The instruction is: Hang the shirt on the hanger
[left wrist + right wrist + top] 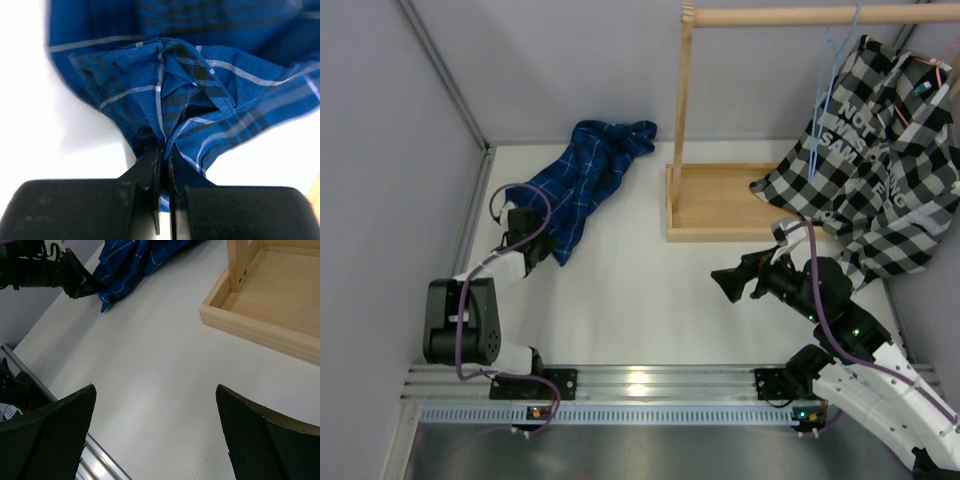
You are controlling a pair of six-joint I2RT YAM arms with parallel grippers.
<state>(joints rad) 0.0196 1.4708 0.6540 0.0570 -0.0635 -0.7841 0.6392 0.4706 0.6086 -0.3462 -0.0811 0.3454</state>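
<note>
Top cam: fixed, high up and behind the robot, looking down on the whole white table (640,300) w/ the wooden rack (720,200) at the far side.

Left wrist cam: very close behind the left gripper (164,152), facing fwd along its fingers. The shirt (210,90) fills most of the frame (edges blurred).

Right wrist cam: raised above the table, tilted down, looking across toward the robot's left side. The right gripper (156,387) has its fingers at the bottom corners.

Shared: top and right wrist views both show the shirt, rack base, left gripper and the tabletop between them.
</note>
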